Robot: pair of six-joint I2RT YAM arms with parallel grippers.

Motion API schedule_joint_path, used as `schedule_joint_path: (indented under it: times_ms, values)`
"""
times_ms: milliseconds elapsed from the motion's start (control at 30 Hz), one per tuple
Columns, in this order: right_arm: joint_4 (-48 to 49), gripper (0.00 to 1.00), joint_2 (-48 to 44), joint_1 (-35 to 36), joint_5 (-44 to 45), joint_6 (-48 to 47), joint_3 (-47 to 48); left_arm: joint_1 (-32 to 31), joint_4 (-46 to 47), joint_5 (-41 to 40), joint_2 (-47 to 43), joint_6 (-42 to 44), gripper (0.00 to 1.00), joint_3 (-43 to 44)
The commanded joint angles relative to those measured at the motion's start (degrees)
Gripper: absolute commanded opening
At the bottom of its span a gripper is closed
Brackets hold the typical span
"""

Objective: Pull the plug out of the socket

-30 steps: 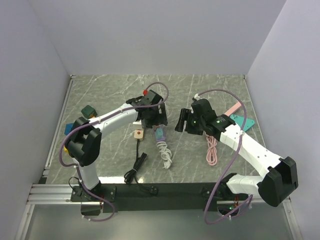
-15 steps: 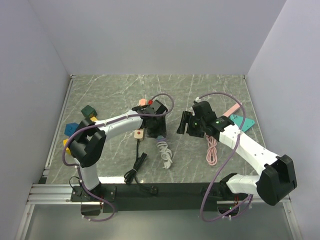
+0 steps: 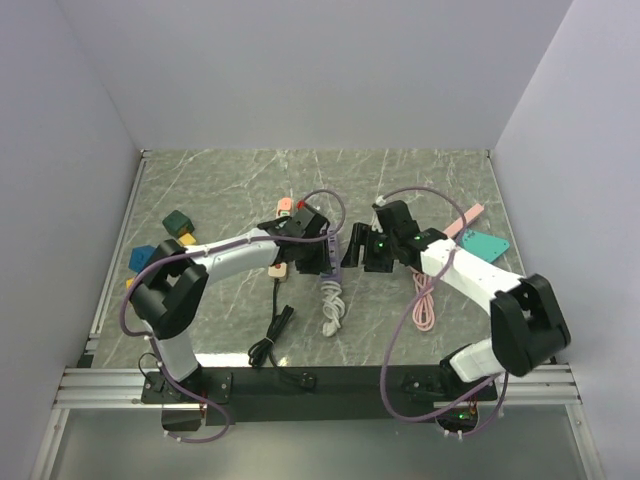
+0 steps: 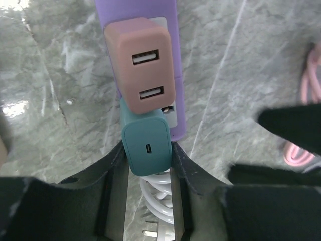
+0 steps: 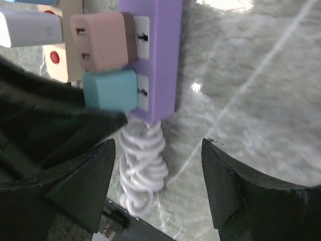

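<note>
Flanking the teal plug (image 4: 147, 145), left fingers (image 4: 113, 175) touch it.

In the left wrist view, the purple power strip (image 4: 143, 12) ran off the top edge. The left tool (image 4: 147, 149) covered both flanks of the teal plug (image 4: 147, 133), and the white coiled cord (image 4: 158, 198) was half hidden behind its fingers. In the right wrist view, the left tool was a blurred dark mass masking the plug's lower edge. From above, the plug was too small to make out.

White arms (image 3: 235, 247), black joints (image 3: 165, 300), looping purple cables (image 3: 320, 191).
</note>
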Motion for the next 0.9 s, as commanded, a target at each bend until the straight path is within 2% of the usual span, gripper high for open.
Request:
schedule_joint_path:
  times_ms: [0,400,533,667,800,833,867]
  values:
    - [8.5,0.76,3.4,-0.4,-4.5,-1.5,-0.3,0.4,4.4,5.2,-1.2,1.6,0.00,-5.1]
    - [17.3,0.74,14.2,-0.4,-5.9,-0.7,-0.4,5.3,17.4,16.9,-7.0,0.5,0.00,-14.1]
    - [19.2,0.70,16.8,-0.5,-6.3,-0.2,-1.3,6.8,21.8,20.9,-9.1,-1.0,0.00,-16.6]
    - [21.7,0.55,18.9,-0.5,-9.0,1.2,-1.7,7.3,25.7,24.2,-10.5,-1.7,0.00,-18.3]
    - [25.6,0.36,19.6,-0.4,-12.3,3.4,-2.8,7.3,29.5,26.4,-10.7,-3.0,0.00,-19.6]
    - [25.9,0.23,20.0,-0.5,-12.7,3.7,-2.8,7.3,30.0,26.7,-10.7,-3.4,0.00,-19.6]
    - [25.5,0.17,20.1,-0.4,-12.8,3.9,-2.8,7.3,30.6,26.9,-10.7,-3.6,0.00,-19.7]
